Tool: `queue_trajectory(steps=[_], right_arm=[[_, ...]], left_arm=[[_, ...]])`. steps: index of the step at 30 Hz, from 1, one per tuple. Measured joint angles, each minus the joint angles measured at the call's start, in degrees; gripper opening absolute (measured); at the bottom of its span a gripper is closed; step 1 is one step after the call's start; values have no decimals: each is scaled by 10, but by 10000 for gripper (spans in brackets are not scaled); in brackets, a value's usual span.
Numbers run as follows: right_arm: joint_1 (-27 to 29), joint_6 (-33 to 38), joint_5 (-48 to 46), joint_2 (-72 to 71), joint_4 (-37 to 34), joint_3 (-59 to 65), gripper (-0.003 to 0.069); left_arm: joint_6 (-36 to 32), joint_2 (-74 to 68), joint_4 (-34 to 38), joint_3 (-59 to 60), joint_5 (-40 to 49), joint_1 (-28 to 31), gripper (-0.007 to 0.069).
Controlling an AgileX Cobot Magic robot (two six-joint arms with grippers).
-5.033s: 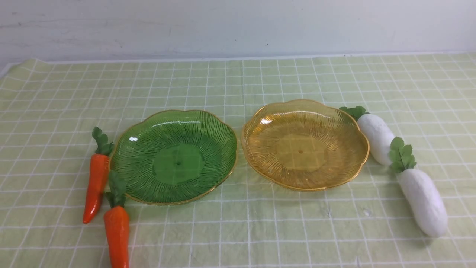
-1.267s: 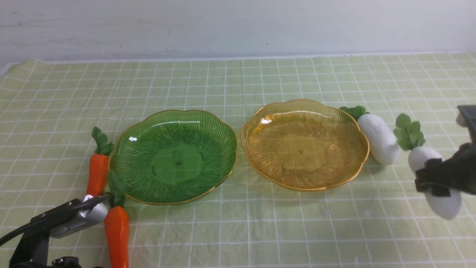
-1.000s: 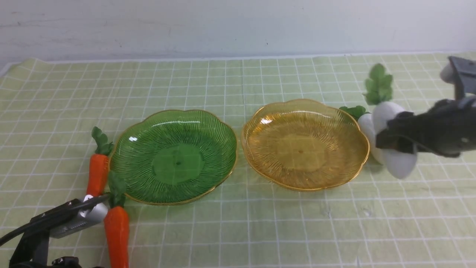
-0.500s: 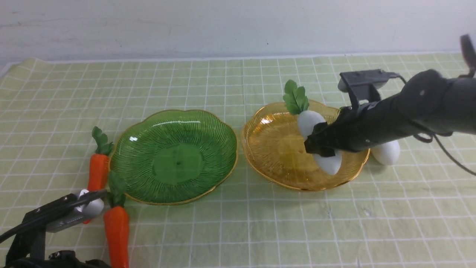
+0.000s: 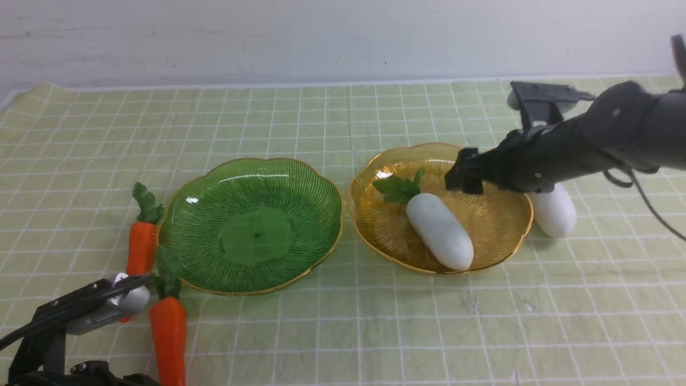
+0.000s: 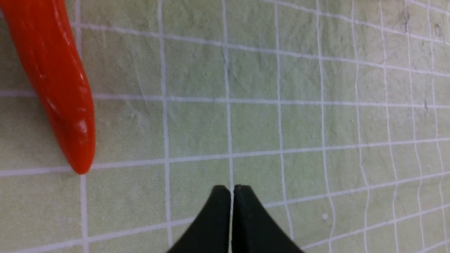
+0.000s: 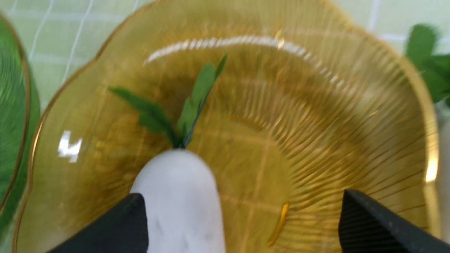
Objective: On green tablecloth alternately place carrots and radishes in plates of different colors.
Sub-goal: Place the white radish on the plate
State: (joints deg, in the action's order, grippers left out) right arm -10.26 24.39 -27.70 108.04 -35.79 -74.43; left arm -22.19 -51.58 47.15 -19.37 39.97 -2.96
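On the green tablecloth (image 5: 343, 118) stand a green plate (image 5: 252, 225) and an amber plate (image 5: 496, 225). One white radish (image 5: 440, 238) lies in the amber plate, leaves toward the green plate. My right gripper (image 5: 465, 171) hovers open over that plate's far right side. In the right wrist view (image 7: 242, 196) its fingers stand wide apart, the radish (image 7: 179, 196) lying free beside one finger. The second radish (image 5: 554, 212) lies on the cloth right of the amber plate, partly behind my right arm. Two carrots (image 5: 140, 249) (image 5: 169, 332) lie left of the green plate. My left gripper (image 6: 231, 188) is shut and empty above bare cloth, near a carrot's tip (image 6: 56, 88).
My left arm with its wrist camera (image 5: 102, 308) sits low at the front left corner, just beside the nearer carrot. A pale wall runs behind the cloth's far edge. The green plate's rim (image 7: 10, 116) nearly touches the amber plate (image 7: 299, 123).
The right gripper carried the radish over the amber plate, opened and let it go; the radish now lies flat in the plate. The gripper has pulled back right. The left arm moved too.
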Motion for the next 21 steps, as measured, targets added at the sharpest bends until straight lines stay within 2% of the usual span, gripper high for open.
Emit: queue_trajectory(steps=[9, 13, 21], right_arm=[[105, -14, 2, 14, 10, -12, 667], [123, -14, -1, 41, 11, -12, 644], [127, -15, -4, 79, 21, -14, 586]], left_arm=[[0, 0, 0, 0, 0, 0, -7], [0, 0, 0, 0, 0, 0, -7], [-1, 0, 0, 0, 0, 0, -7]])
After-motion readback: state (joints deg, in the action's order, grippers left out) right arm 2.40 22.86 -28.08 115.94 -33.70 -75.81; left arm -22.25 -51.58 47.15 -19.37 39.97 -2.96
